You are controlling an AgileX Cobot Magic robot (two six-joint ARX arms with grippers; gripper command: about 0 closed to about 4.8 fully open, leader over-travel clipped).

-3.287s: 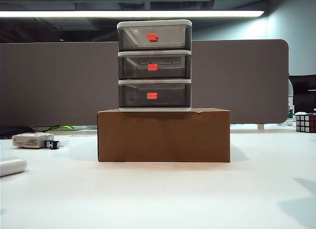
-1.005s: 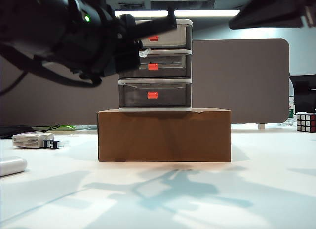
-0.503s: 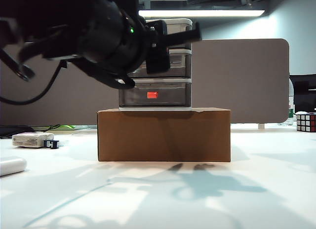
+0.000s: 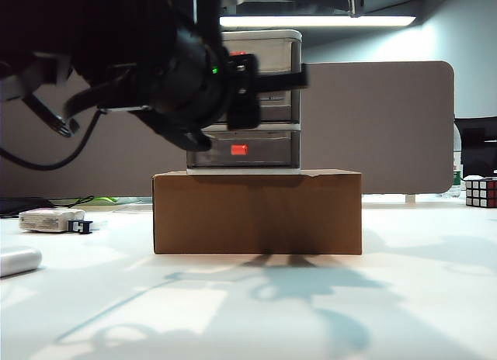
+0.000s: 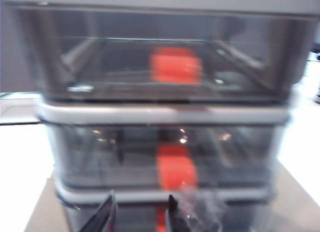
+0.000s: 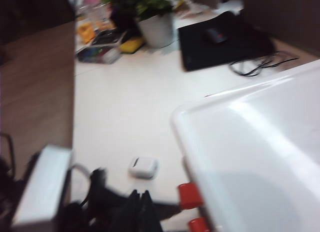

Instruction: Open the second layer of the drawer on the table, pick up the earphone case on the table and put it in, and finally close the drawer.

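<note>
From the exterior view, the left pincer (image 4: 299,81) hovers at the drawer (image 4: 243,102), a white-framed smoky plastic unit on a cardboard box (image 4: 257,212), while the rounded white earphone case (image 4: 19,261) lies at the desk's (image 4: 404,298) left edge. In the left wrist view, narrowly parted fingertips (image 5: 107,214) face the second layer (image 5: 165,157); opening seems in hand, and next the red-orange tab needs gripping. In the right wrist view, the right pincer (image 6: 139,204) looks closed, holding nothing, above the glossy drawer top.

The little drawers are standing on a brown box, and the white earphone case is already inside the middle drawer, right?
Not quite. The drawers do stand on the brown box, but the exterior view shows the earphone case lying out on the table, far left, not in the middle drawer.
</note>
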